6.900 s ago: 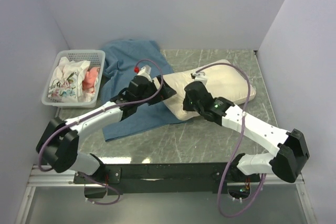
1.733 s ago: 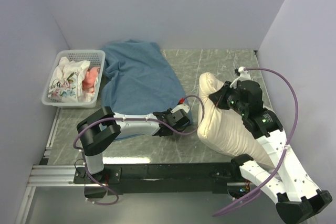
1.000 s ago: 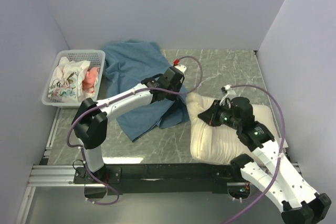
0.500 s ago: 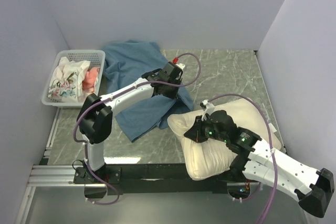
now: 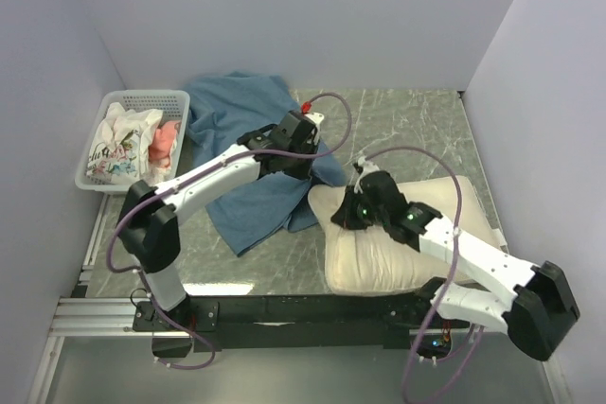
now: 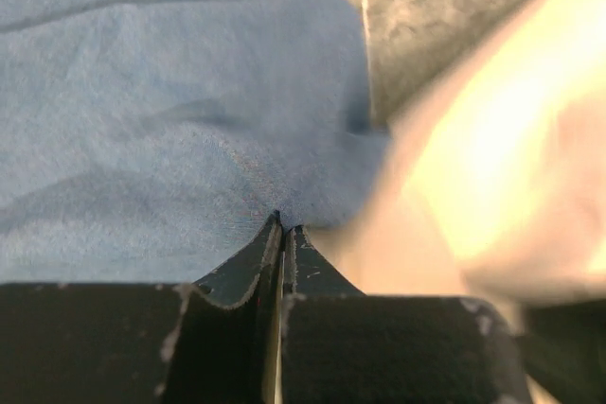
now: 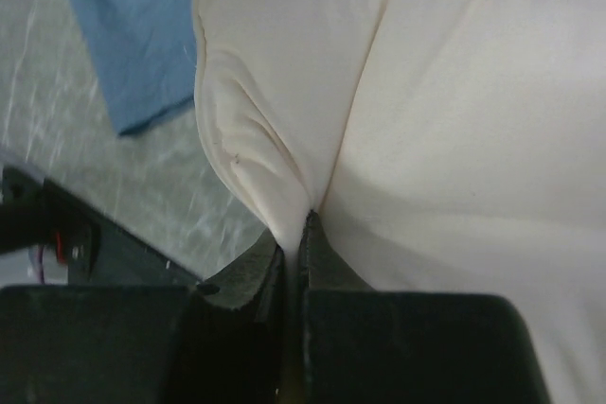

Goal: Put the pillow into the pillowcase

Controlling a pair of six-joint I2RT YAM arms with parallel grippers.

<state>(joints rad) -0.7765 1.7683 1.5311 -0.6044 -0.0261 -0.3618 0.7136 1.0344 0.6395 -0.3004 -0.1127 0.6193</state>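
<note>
The cream pillow [image 5: 407, 253] lies at the near right of the table, plain face up. My right gripper [image 5: 352, 213] is shut on a pinched fold near its left corner, seen close in the right wrist view [image 7: 305, 219] with the pillow [image 7: 454, 120] filling the frame. The blue pillowcase [image 5: 246, 139] lies rumpled at the back left. My left gripper [image 5: 305, 166] is shut on its right edge. In the left wrist view the fabric [image 6: 170, 92] puckers at my gripper [image 6: 285, 226], and the pillow [image 6: 492, 158] shows blurred just to the right.
A white plastic basket [image 5: 112, 111] holding white and pink patterned cloths [image 5: 128, 144] stands at the far left. Grey walls close in the back and both sides. A black rail [image 5: 284, 309] runs along the near edge. Marble tabletop [image 5: 407, 120] shows behind the pillow.
My right gripper has carried the pillow's corner away from the near edge and toward the pillowcase. The left gripper has shifted slightly left, still pinching the blue cloth.
</note>
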